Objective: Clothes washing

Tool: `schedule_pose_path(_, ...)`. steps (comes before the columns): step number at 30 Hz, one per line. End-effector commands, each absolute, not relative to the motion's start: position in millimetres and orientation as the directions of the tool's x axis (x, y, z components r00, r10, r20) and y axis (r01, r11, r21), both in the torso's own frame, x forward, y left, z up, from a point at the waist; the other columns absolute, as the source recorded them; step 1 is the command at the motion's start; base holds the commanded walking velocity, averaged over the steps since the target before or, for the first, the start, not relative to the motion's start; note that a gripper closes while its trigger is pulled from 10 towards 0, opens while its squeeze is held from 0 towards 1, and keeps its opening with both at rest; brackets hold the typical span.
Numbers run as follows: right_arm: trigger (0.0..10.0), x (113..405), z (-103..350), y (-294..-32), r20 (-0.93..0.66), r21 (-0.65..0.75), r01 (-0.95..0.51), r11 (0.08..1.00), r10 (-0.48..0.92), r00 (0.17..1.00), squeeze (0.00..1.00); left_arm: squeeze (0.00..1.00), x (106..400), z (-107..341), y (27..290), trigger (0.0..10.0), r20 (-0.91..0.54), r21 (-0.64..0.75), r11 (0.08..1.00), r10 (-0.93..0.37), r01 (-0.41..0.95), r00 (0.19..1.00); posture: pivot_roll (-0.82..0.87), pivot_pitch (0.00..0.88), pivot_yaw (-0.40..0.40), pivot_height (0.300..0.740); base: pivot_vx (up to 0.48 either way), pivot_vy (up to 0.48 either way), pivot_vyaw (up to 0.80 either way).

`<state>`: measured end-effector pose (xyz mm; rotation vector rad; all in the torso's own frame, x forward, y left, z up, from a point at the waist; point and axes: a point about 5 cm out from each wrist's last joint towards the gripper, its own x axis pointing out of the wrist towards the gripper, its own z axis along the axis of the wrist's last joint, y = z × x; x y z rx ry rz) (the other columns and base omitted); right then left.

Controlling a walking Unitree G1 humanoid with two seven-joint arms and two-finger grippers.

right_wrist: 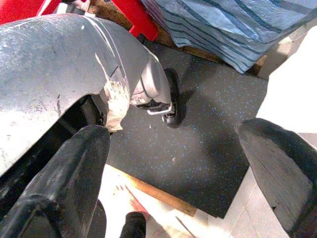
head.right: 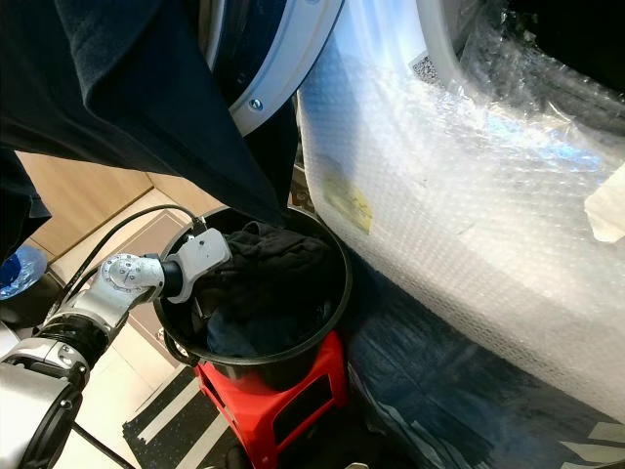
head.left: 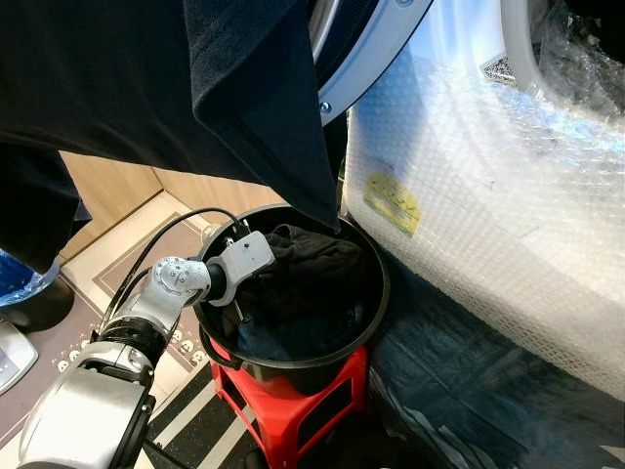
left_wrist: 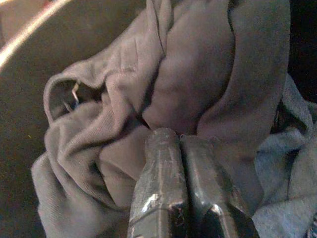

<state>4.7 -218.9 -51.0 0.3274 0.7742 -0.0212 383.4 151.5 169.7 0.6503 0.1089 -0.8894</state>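
A black bucket [head.left: 377, 293] stands on a red stool [head.left: 293, 403] and holds dark clothes [head.left: 314, 262]. My left arm reaches down into it. In the left wrist view the left gripper [left_wrist: 179, 136] is shut, its tips pinching a fold of the dark grey garment [left_wrist: 198, 64], with bluish cloth [left_wrist: 292, 163] beside it. A large navy garment [head.left: 195, 88] hangs across the top of the eye views, its corner drooping to the bucket's far rim. My right gripper [right_wrist: 171, 131] hangs open over the dark floor mat, holding nothing.
The washing machine [head.left: 488, 195], wrapped in bubble wrap with a yellow sticker [head.left: 391, 203], stands right of the bucket; its open door [head.left: 363, 49] is above. Dark striped cloth [head.left: 469, 391] covers the floor at the right. My own leg [right_wrist: 74, 64] is close to the right gripper.
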Motion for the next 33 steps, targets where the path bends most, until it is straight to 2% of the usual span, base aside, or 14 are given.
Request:
schedule_pose_path(1,10.0,-9,-58,-205,-0.725,0.323,0.146,0.935,0.146,0.673,0.0,0.0,383,178,151,0.0,-0.314,0.502,0.438,-0.711,0.746,0.629,-0.22,0.305,0.029,0.74,0.0,0.0,0.0)
schedule_pose_path(7,10.0,-5,-60,-205,-0.723,0.326,0.143,0.934,0.149,0.675,0.0,0.0,381,185,138,0.0,-0.253,0.466,0.427,-0.775,0.775,0.579,-0.21,0.292,0.032,0.74,0.0,0.0,0.0)
schedule_pose_path(8,10.0,-4,-61,-205,-0.722,0.327,0.141,0.934,0.15,0.676,0.0,1.0,379,183,135,10.0,-0.241,0.417,0.431,-0.797,0.8,0.554,-0.21,0.29,0.032,0.74,0.0,0.0,0.0)
schedule_pose_path(19,10.0,-1,-62,-205,-0.715,0.328,0.142,0.934,0.147,0.683,0.0,1.0,370,170,129,10.0,-0.282,0.342,0.366,-0.839,0.866,0.466,-0.22,0.279,0.034,0.74,0.0,0.0,0.0)
schedule_pose_path(24,10.0,0,-63,-205,-0.713,0.33,0.141,0.933,0.149,0.685,0.0,1.0,374,168,133,10.0,-0.309,0.342,0.395,-0.81,0.853,0.499,-0.22,0.279,0.035,0.74,0.0,0.0,0.0)
schedule_pose_path(33,10.0,0,-63,-205,-0.713,0.33,0.141,0.933,0.149,0.685,0.0,1.0,374,168,133,10.0,-0.309,0.341,0.397,-0.809,0.852,0.5,-0.22,0.279,0.035,0.74,0.0,0.0,0.0)
